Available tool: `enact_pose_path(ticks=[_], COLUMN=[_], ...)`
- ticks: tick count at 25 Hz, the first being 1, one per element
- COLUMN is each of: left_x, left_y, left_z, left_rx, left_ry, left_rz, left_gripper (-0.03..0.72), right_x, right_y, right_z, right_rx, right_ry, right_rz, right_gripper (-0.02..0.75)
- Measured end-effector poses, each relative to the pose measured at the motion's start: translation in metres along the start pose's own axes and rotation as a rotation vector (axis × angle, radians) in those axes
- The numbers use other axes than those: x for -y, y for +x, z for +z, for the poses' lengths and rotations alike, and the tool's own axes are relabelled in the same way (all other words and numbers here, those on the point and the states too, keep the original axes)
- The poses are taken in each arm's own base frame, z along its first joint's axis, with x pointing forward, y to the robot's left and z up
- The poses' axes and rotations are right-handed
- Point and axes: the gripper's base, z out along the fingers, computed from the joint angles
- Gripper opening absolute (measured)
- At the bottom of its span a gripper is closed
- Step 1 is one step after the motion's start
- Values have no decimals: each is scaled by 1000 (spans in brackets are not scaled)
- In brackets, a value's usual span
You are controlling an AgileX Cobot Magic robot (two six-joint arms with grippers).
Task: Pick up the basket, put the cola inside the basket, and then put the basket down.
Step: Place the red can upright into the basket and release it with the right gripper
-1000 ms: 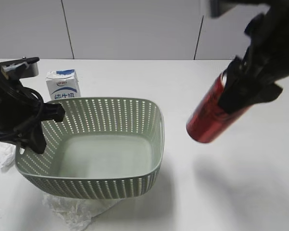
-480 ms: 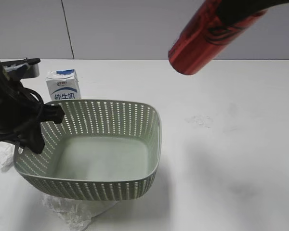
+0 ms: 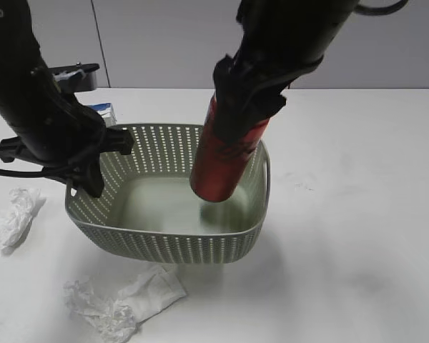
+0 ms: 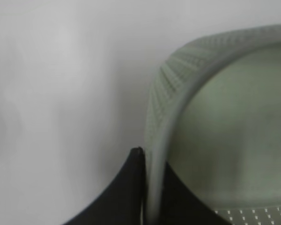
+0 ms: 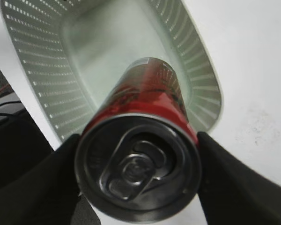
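The sage-green basket hangs above the table, held at its left rim by my left gripper. In the left wrist view both black fingers are shut on the basket rim. My right gripper is shut on the red cola can and holds it tilted over the basket, its lower end still above the rim. In the right wrist view the can's silver top sits between the fingers, with the basket floor below it.
A milk carton stands behind the basket, mostly hidden by my left arm. Crumpled white paper lies at the left and in front of the basket. The white table stretches to the right.
The right gripper has brought the cola from the right to over the basket. The left arm has moved the basket to the right.
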Motion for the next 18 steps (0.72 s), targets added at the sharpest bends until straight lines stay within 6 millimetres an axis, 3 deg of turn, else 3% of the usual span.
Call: enact_pose_path(ticks=[7,12,15,18], left_x=[7,5,6,7], left_y=[-1,-1,-1,-1], left_z=[0,2,2,2], left_rx=[17,5,4,5], left_ry=[14,-5,2,10], left_rz=[13,24,17,13], left_gripper=[-4,-4,-4,-4], right_x=[10,9,8,8], right_y=[-7,-8,-8,-8], right_z=[63,70,70,69], right_rx=[-119,-130,-131,-130], right_ry=[-33,-61,-66,-67], right_rz=[-1,10,19,38], right_gripper=[512,514,613,647])
